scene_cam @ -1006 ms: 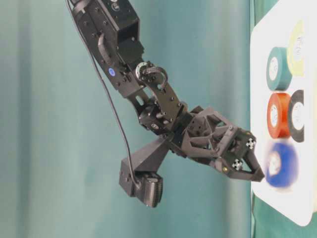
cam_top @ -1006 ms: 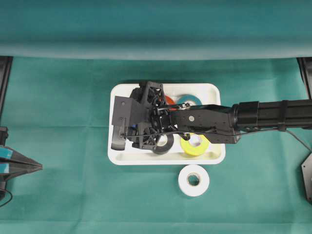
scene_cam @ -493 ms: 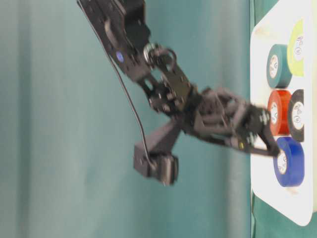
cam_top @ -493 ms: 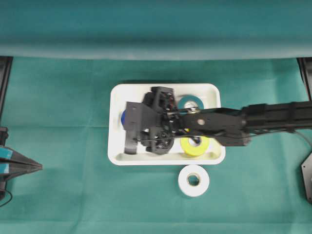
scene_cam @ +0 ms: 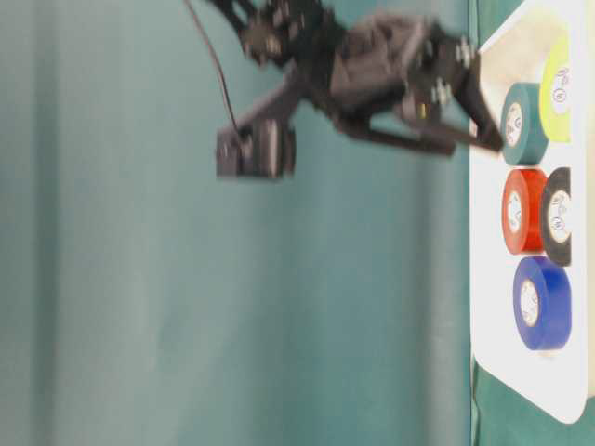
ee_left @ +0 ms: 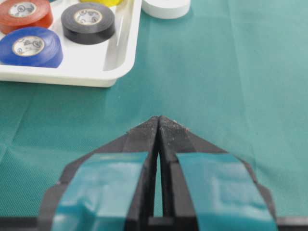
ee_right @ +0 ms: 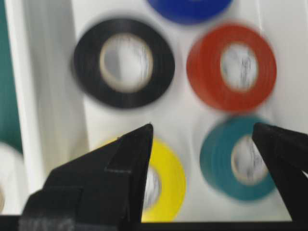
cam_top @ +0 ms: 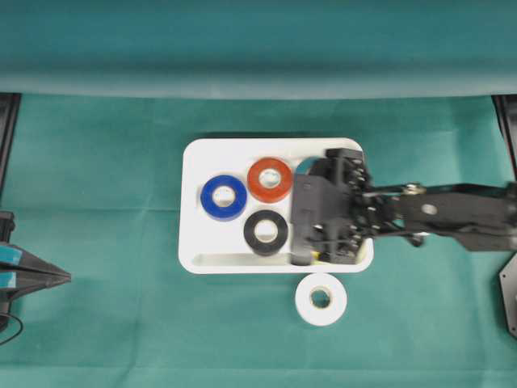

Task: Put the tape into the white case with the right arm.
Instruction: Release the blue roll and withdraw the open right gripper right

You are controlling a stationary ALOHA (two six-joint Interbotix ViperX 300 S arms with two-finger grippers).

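Looking at my feeds, I'm seeing the green cloth (cam_top: 105, 202) covering the whole table, and the white case (cam_top: 194, 250) sitting mid-table on it. My right arm (cam_top: 452, 212) is reaching in from the right side of the overhead view, blurred, and its right gripper (ee_right: 202, 130) is hanging over the right end of the case with its prongs standing well apart and nothing between them, so it's open and carrying no roll. My left gripper (ee_left: 159, 122) is parking at the far left edge of the overhead view, its teal-banded prongs pressing together at the tips, so it's closed and empty, pointing across bare cloth toward the case. Five rolls are lying flat inside the case: the blue tape (cam_top: 224, 197) toward the left, the red tape (cam_top: 270, 179) just beside it at the back, the black tape (cam_top: 266, 232) near the front rim, and under the gripper the teal tape (ee_right: 237, 159) and the yellow tape (ee_right: 166, 183), which I'm making out best in the right wrist view, each partly behind a prong. The white tape (cam_top: 321, 299) is lying flat on the cloth just outside the front rim of the case, near its right corner, not in the case and not touching the gripper. The right wrist view is showing only a blurred sliver of it at the left edge.
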